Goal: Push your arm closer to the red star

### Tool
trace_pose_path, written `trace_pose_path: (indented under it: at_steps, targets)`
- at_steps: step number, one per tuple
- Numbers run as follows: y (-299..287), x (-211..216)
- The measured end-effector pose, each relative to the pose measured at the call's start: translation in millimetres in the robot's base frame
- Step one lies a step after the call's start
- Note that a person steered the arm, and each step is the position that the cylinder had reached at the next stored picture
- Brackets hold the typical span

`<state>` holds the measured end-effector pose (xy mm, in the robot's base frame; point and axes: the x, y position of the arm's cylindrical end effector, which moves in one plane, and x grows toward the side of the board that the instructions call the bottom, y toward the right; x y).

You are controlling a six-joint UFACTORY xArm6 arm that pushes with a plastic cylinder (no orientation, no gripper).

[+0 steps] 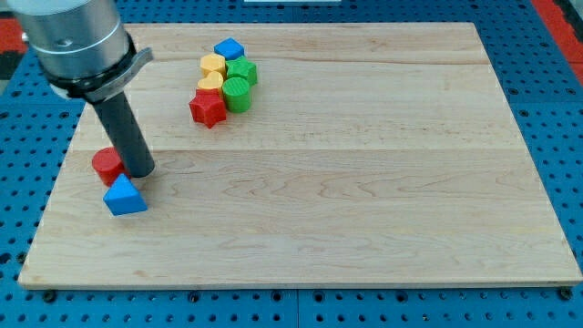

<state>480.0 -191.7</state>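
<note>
Risk: my tip point(141, 172) (no claw fitted, nothing held) beside red cylinder point(107, 165); overshoot would scatter red star point(208, 107) cluster.

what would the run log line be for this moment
tip beside red cylinder, above blue triangle | red star in cluster toward view's top left, apart from tip | approach not done

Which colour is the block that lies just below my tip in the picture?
Blue: the blue triangle, seen in the camera view.
</note>
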Motion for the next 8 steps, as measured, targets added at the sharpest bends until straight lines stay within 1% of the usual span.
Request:
trace_pose_path:
  at_steps: [1, 2, 4, 6, 7, 8]
  targets:
    - [9.5, 15.8]
    - [22.6, 10.6]
    - [23.3, -25.6]
    - [24.6, -45.6]
    - [35.8, -58.8]
    - [36.9, -62.2]
